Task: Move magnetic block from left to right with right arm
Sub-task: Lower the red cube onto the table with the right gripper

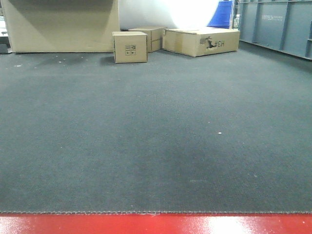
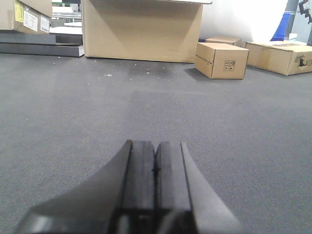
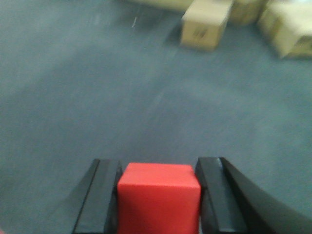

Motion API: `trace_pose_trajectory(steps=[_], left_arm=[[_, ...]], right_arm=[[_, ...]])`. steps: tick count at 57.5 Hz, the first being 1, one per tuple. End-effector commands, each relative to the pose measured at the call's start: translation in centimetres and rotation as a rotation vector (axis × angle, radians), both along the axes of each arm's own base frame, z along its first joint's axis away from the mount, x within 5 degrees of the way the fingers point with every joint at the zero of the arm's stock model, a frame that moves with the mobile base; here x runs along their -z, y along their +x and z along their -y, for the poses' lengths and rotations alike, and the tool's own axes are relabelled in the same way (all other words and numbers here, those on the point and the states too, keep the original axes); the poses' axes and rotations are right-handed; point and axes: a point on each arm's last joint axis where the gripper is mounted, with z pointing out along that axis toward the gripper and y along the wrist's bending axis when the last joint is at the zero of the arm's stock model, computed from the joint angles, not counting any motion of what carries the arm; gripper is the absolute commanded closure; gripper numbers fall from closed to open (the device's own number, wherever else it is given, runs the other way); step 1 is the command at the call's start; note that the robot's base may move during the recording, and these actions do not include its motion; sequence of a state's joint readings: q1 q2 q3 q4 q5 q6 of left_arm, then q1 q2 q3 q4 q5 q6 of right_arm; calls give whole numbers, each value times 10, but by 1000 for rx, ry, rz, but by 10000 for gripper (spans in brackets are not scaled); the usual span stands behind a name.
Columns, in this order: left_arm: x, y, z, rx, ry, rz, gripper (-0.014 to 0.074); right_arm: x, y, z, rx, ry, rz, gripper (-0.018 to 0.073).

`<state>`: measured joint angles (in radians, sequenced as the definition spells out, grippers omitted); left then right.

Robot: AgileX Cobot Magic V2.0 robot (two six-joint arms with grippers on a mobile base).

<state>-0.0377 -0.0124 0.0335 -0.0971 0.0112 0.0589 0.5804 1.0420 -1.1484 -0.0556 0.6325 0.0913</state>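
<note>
Front view reading sharp, light spreading evenly; glare blowing out white wall (image 1: 190,12). Left wrist view showing carpet (image 2: 73,107) crisply. Right wrist view blurring throughout, magnetic block (image 3: 158,197) and cardboard boxes (image 3: 204,24) smearing.

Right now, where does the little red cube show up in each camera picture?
Front view: not in it.
Left wrist view: not in it.
Right wrist view: red cube at bottom centre, held in the right gripper.
Shared landmark: the small cardboard box, seen in all three views.
</note>
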Motion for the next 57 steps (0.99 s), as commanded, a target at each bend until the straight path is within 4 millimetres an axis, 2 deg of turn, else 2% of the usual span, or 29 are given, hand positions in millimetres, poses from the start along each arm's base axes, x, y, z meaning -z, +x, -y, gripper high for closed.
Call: trace_pose_trajectory(steps=[1, 11, 19, 26, 32, 40, 49, 57], left_arm=[[-7, -1, -1, -9, -16, 93, 722], [-7, -1, -1, -9, -16, 93, 722], [-7, -1, -1, -9, -16, 93, 722], [-7, -1, -1, -9, -16, 93, 722], [-7, -1, -1, -9, -16, 93, 722], [-7, -1, -1, -9, -16, 93, 722], [-7, -1, -1, -9, -16, 93, 722], [-7, -1, -1, -9, -16, 93, 722]], right_arm=[[-7, 23, -20, -20, 11, 0, 365], [22, 73, -56, -24, -57, -191, 365], [58, 111, -82, -20, -147, -329, 365], [92, 133, -97, -19, -194, -401, 365], [121, 145, -105, -17, -234, -461, 365], [148, 154, -111, -15, -269, -515, 365], [162, 159, -115, -14, -279, -528, 365], [163, 161, -115, -14, -278, -524, 363]])
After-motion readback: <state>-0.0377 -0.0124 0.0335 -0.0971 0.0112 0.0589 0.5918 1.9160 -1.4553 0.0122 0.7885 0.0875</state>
